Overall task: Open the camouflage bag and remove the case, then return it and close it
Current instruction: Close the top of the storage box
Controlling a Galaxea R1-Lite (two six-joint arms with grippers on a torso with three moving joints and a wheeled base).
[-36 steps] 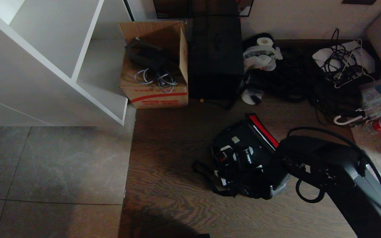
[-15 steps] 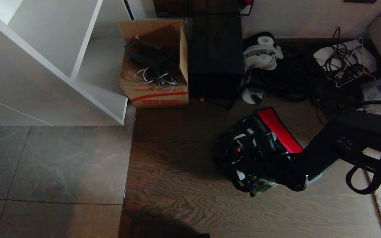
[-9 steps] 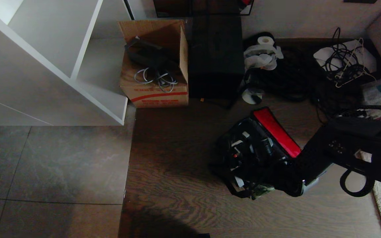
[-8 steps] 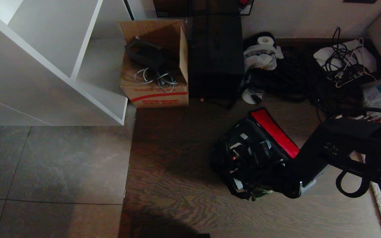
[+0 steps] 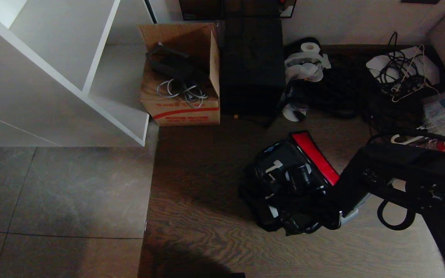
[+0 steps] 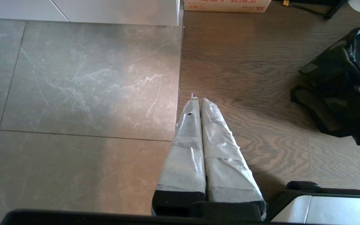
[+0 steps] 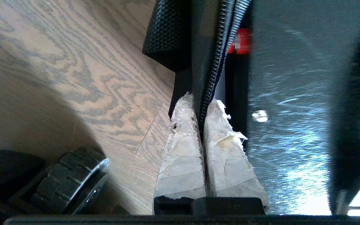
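On the wood floor (image 5: 207,239), the right hand (image 7: 204,104) pinches the camouflage bag (image 5: 284,193) at its zipper edge; opening step, needs steady pulling.

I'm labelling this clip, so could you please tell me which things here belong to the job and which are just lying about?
In the job:
camouflage bag, open on the floor
right gripper, jaws shut on the bag's zipper edge

Lying about:
cardboard box
black box
cable piles
left gripper, parked, shut
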